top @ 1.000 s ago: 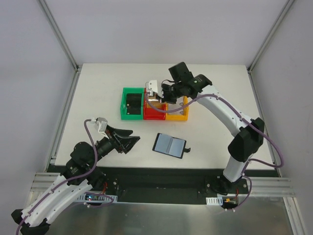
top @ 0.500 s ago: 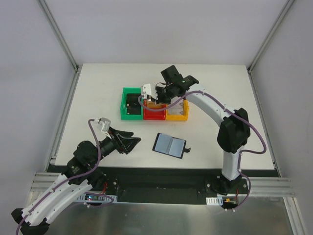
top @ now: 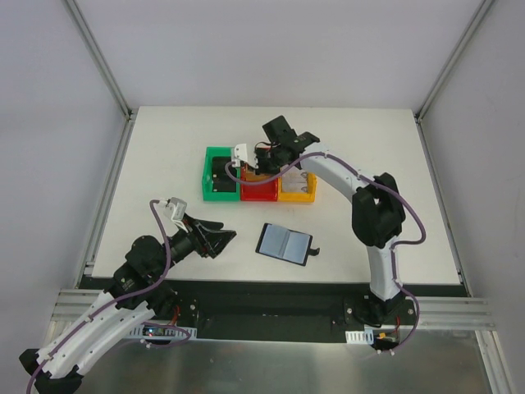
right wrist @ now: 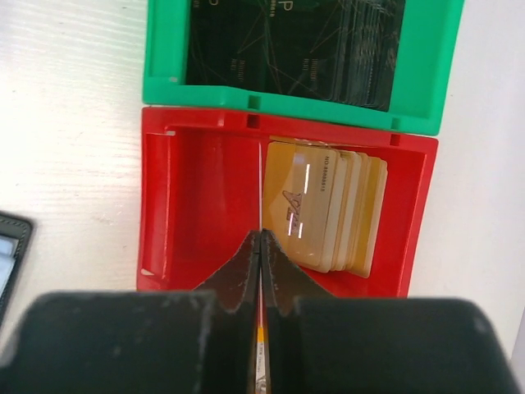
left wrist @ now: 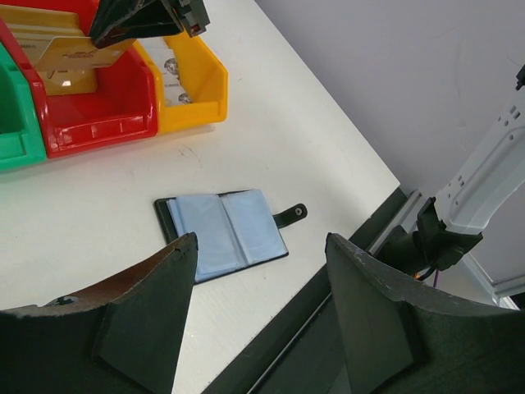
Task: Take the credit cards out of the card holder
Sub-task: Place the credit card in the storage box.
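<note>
Top external view: white table (top: 164,164) bounded by grey enclosure walls left, right and far, with a black rail along its near edge. Three bins sit side by side at centre-far, touching, and white tabletop shows on every side of the row. The card holder (top: 283,242) lies open and flat near the near edge, slightly right of centre and well apart from the bins. Its two bluish-grey panels face up and its black tab (top: 314,251) points right. Left gripper (top: 223,244) hovers just left of the holder, jaws spread, nothing in them. Right gripper (right wrist: 261,234) hangs over the red bin (top: 259,196), fingers clenched together. A thin pale sliver runs out from the tips; whether it is a card seen edge-on I cannot tell. Red bin: a fanned stack of tan-gold credit cards (right wrist: 324,205) lies in the far half. Green bin (top: 221,195), leftmost: a dark glossy stack (right wrist: 295,41) with faint lettering. Yellow bin (top: 297,197), rightmost: pale grey-white cards (left wrist: 176,78).
</note>
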Motion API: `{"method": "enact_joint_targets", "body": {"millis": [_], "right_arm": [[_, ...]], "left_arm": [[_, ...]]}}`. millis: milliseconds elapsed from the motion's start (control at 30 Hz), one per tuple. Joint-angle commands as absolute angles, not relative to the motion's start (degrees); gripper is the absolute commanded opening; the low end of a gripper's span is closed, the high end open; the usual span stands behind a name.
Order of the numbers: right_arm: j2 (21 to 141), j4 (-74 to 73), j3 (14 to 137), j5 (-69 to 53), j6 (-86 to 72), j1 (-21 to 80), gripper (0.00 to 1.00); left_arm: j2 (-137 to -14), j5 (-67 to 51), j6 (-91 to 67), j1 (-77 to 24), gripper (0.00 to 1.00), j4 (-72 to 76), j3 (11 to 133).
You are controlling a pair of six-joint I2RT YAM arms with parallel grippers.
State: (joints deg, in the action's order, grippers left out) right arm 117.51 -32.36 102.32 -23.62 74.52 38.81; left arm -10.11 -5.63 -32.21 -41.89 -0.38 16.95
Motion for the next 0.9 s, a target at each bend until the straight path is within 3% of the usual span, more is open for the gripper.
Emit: {"method": "enact_joint_targets", "body": {"millis": [0,867], "right_arm": [[119.17,-28.39,105.20,-22.68,73.04,38.85,0.00],[124.28,-28.48,105.56,-21.01,70.66,38.67,0.00]], "left_arm": [[-10.28,-4.57,-32.34,-41.40,0.63,0.18,16.87],[-12.57,-3.96,-32.17,-41.31,0.63,-1.14,16.70]]}}
